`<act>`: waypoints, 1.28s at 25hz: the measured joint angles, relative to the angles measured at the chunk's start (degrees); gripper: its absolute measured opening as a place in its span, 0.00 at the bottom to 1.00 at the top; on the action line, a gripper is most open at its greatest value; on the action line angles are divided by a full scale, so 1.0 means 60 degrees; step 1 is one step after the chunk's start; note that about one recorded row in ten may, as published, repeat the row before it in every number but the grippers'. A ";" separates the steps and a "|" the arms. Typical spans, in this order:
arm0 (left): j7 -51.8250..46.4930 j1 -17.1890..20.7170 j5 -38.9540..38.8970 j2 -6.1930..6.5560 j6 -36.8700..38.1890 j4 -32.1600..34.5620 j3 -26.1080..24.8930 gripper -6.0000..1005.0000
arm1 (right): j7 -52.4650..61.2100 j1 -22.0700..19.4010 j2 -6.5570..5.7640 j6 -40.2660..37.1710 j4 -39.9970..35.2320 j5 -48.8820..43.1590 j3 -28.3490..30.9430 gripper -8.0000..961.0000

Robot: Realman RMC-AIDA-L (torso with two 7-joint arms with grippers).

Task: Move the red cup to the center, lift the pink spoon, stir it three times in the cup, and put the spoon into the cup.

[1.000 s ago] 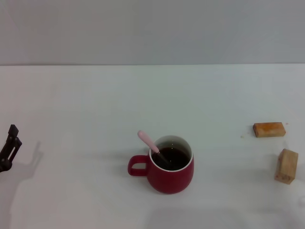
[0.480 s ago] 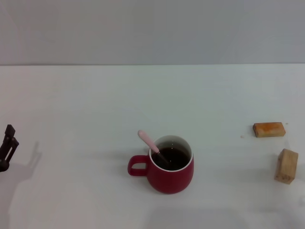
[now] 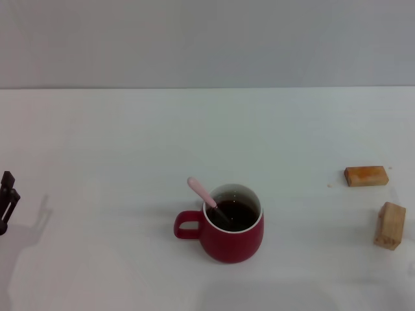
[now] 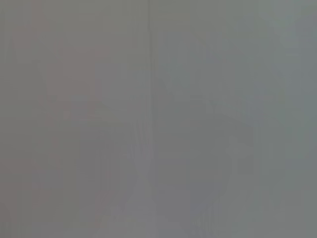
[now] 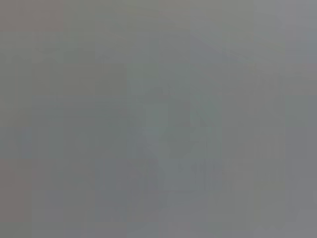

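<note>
**Spoon rests in red cup at mid-table**

The red cup (image 3: 232,231) stands upright on the white table (image 3: 130,129), near the middle of the head view and toward the robot's side of the surface. Its loop handle points to the robot's left. The white inside shows above dark liquid that fills much of the cup. The pink spoon (image 3: 205,197) stands in the cup, its bowl end sunk in the liquid and its pale handle leaning over the rim on the left side, above the cup handle, tip pointing up and away from the robot. Nothing grips either item.

Well off to the robot's right, two tan wooden blocks sit apart from the cup. The orange-toned block (image 3: 366,175) lies flat, farther from the robot. The paler block (image 3: 390,225) sits just nearer the robot and close to the table's right edge; a small gap separates the pair.

At the far left edge of the head view, the left gripper (image 3: 6,197) shows only as a dark sliver above the table, well apart from the cup, casting a faint shadow on the surface beside it. Whether its fingers are spread or closed cannot be told from so little. The right gripper does not appear in the head view. Both wrist views show only a flat grey field, with nothing distinguishable in them.
</note>
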 joint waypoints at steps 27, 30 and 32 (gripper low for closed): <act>0.0025 -0.0004 -0.0122 0.0007 0.0173 -0.0080 0.0000 0.85 | 0.0645 0.0040 0.0015 0.0325 -0.0097 0.0570 0.0355 0.65; 0.0028 0.0000 -0.0122 0.0008 0.0141 -0.0087 -0.0001 0.85 | 0.0674 0.0049 0.0017 0.0356 -0.0125 0.0571 0.0344 0.65; 0.0028 0.0013 -0.0122 0.0007 0.0119 -0.0092 0.0000 0.85 | 0.0676 0.0055 0.0018 0.0376 -0.0127 0.0568 0.0339 0.65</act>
